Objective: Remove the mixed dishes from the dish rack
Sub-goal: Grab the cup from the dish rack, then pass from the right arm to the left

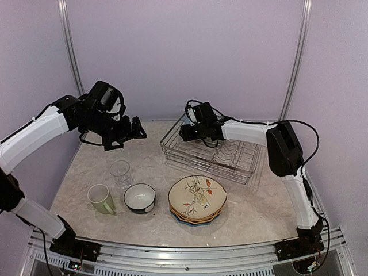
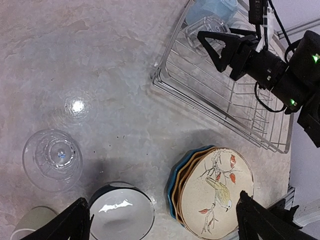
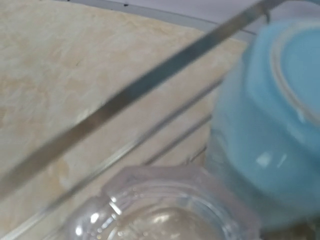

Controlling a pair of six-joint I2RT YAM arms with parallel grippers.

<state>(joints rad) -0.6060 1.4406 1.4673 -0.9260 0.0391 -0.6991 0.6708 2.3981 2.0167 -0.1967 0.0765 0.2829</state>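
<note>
White-shelled arms, black joints, black triangular-fingered pincers, looped black cables, small green light.

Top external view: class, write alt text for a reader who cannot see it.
The right gripper reaches into the far left corner of a dish rack. In front stand a stack of plates, a bowl, a green mug and a glass; the left gripper hangs open above them.

Right up close inside the dish rack, glass and mug filling the view.
A blurred rack wire cuts diagonally across. Bottom centre there's the clear glass, faceted base towards us, and the light blue mug is just beside it on the right, base ring showing. Beige marbled bench beyond.
</note>
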